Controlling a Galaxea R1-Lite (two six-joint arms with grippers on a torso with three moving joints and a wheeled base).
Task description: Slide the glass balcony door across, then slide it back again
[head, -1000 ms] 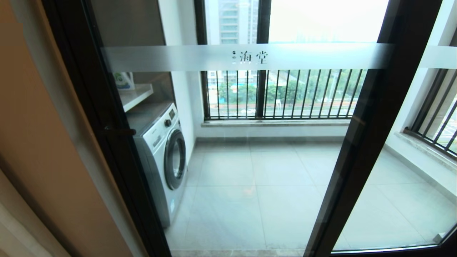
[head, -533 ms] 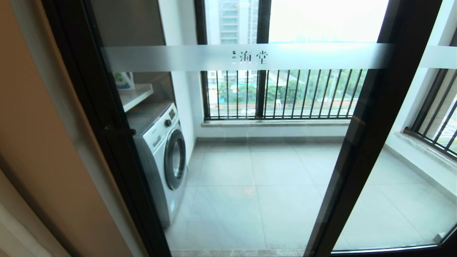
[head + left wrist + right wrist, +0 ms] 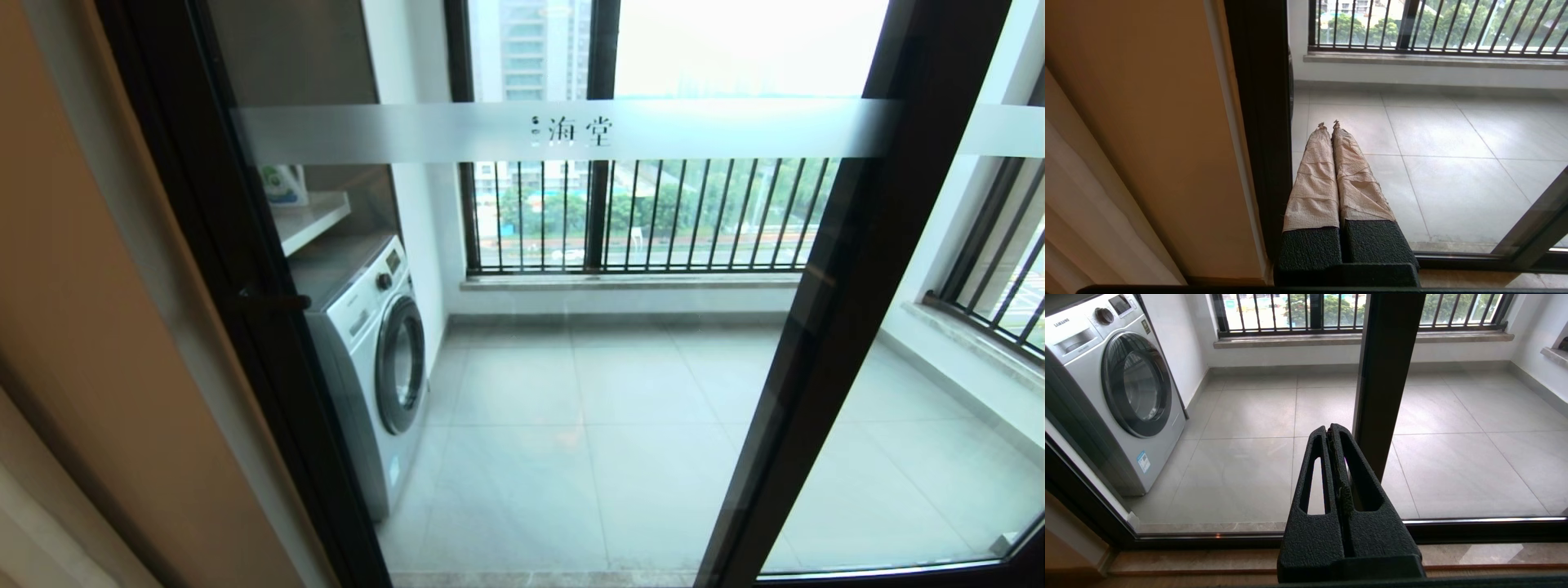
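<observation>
The glass balcony door (image 3: pixel 571 343) fills most of the head view: clear pane in a dark frame, closed against the left jamb beside the tan wall (image 3: pixel 73 327). Its frosted band (image 3: pixel 563 131) runs across near the top edge and carries small Chinese characters at mid-width. A short dark bar handle (image 3: pixel 273 300) sticks out from the door's left frame edge. The door's right frame edge (image 3: pixel 849 269) slants down toward the bottom rail, and right of it sits a second glass panel (image 3: pixel 922 457) with a plain frosted band.

Neither arm shows in the head view. In the left wrist view the left gripper (image 3: pixel 1329 125) is low, just in front of the door's left frame edge near the bottom rail, its tape-wrapped fingers (image 3: pixel 1314 179) pressed together with nothing between them. In the right wrist view the right gripper (image 3: pixel 1329 428) hangs in front of the glass just beside the door's right frame edge, black fingers (image 3: pixel 1312 473) closed tip to tip, also holding nothing.

Through the glass: a washing machine (image 3: pixel 371 351) at the left wall of the balcony (round door shut, drum contents cannot be made out), a shelf (image 3: pixel 314 219) above it with a white-green bottle (image 3: pixel 284 184) on it, grey floor tiles (image 3: pixel 588 441), and the black-railed outer window (image 3: pixel 645 212) at the far edge.
</observation>
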